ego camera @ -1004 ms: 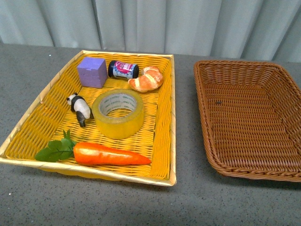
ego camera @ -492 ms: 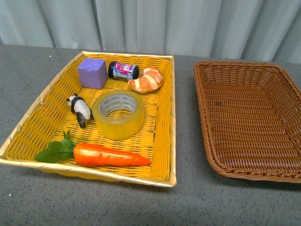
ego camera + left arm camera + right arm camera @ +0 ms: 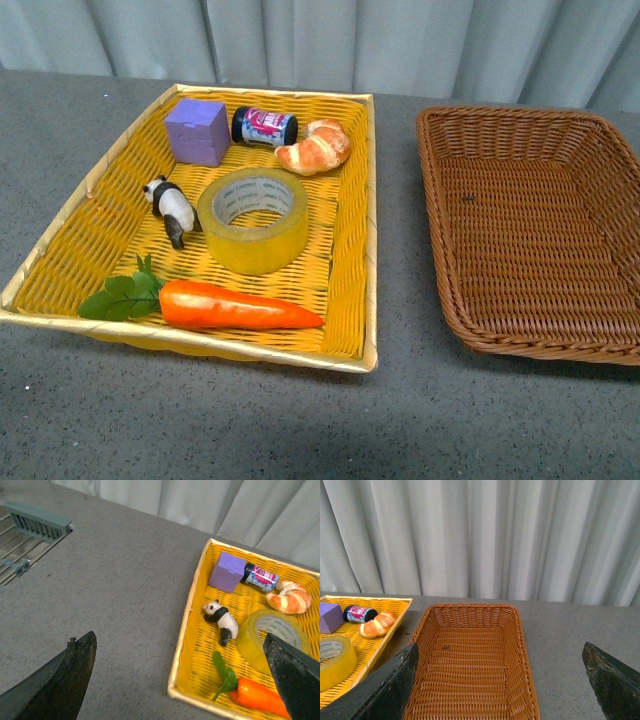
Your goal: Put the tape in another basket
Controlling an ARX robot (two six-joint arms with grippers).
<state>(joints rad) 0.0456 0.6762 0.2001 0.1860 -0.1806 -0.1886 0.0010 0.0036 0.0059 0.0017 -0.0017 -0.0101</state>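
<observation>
Of the left end effector (image 3: 176, 636) only two fingers (image 3: 62, 682) show: broad matte black wedges that narrow to blunt tips, their surface slightly rough, one with a small nick on its edge near the tip. The right end effector (image 3: 499, 645) has fingers (image 3: 380, 692) of the same wedge shape, black with a faint greenish cast and paler, worn-looking edges.

You've got a yellow basket (image 3: 90, 215) on the grey table (image 3: 300, 420): purple cube (image 3: 196, 131), little jar (image 3: 264, 127) on its side and croissant (image 3: 314, 147) along the far wall, panda (image 3: 172, 208) left, carrot (image 3: 238, 306) across the front.
</observation>
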